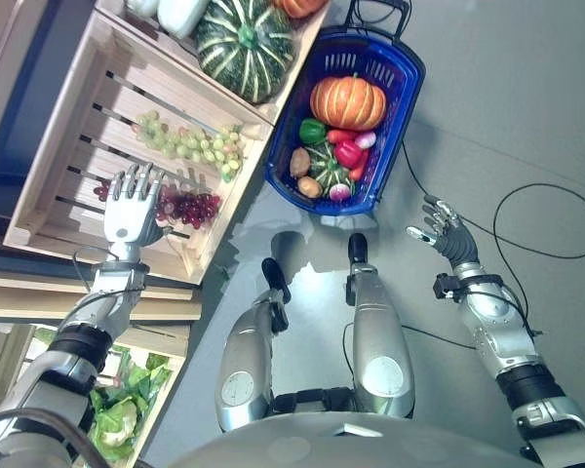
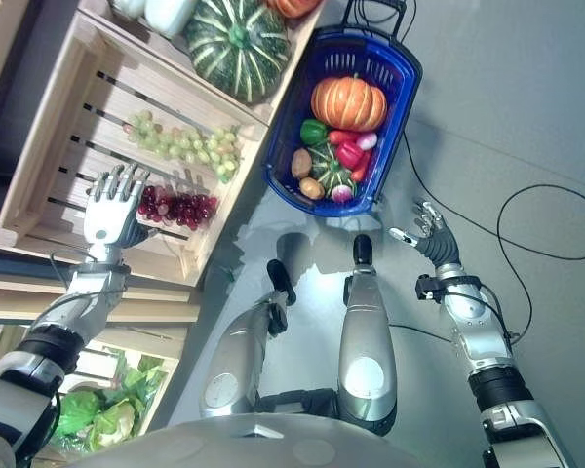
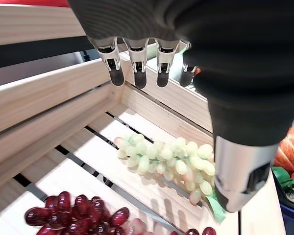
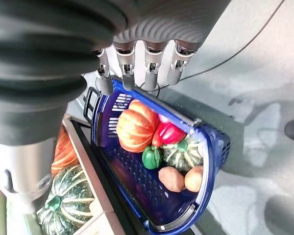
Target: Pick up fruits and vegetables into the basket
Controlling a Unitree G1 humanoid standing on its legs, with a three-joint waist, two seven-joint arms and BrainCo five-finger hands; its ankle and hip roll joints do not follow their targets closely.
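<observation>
Pale raw-wood slatted crate (image 1: 68, 146), glossy perforated blue plastic basket (image 1: 395, 117), shiny red grapes (image 3: 83, 218), smooth grey floor (image 1: 526, 97)

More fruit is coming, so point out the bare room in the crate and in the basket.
Crate: bare slats between the green grapes and its far wall; the red grapes lie under the left hand. Basket: produce crowds the floor around the orange pumpkin; room only on top.
</observation>
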